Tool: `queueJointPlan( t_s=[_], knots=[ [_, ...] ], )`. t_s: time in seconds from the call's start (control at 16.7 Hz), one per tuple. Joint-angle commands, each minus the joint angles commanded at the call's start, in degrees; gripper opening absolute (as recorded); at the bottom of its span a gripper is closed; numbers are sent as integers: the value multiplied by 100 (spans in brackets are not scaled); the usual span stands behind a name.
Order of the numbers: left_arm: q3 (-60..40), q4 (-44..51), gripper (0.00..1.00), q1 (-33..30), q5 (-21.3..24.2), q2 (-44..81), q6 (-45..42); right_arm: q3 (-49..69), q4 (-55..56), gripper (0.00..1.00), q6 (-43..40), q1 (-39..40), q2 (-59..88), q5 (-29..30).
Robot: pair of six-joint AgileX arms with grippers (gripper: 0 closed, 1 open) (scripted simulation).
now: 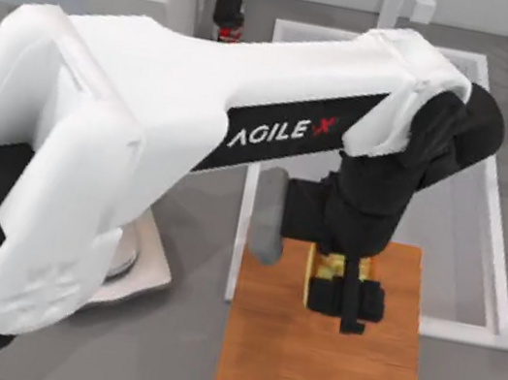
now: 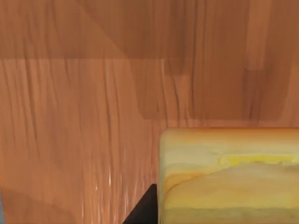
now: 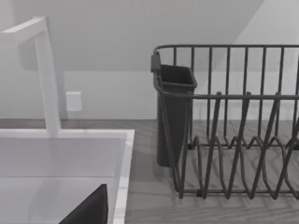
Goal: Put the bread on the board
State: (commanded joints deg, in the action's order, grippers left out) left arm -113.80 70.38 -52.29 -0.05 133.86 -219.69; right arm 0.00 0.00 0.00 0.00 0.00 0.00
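— wooden board (image 1: 322,360): is the bread (image 1: 332,263) down near its far edge?
— over it, clamped in left gripper (image 1: 344,294); likely light, soft crumb, so grip the crust sides gently.

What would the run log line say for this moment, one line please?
phase: placing | left gripper: over the board, shut on the bread | bread: low over board, contact unclear | right arm: parked by dish rack
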Motion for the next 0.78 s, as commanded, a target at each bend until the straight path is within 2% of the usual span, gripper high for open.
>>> queueJointPlan(
  t_s=[0.6, 0.78],
  knots=[
    [413, -513, 0, 5, -9, 85, 20, 0, 0, 100, 0, 0, 0, 0],
    [413, -513, 23, 5, -9, 85, 20, 0, 0, 100, 0, 0, 0, 0]
  ],
)
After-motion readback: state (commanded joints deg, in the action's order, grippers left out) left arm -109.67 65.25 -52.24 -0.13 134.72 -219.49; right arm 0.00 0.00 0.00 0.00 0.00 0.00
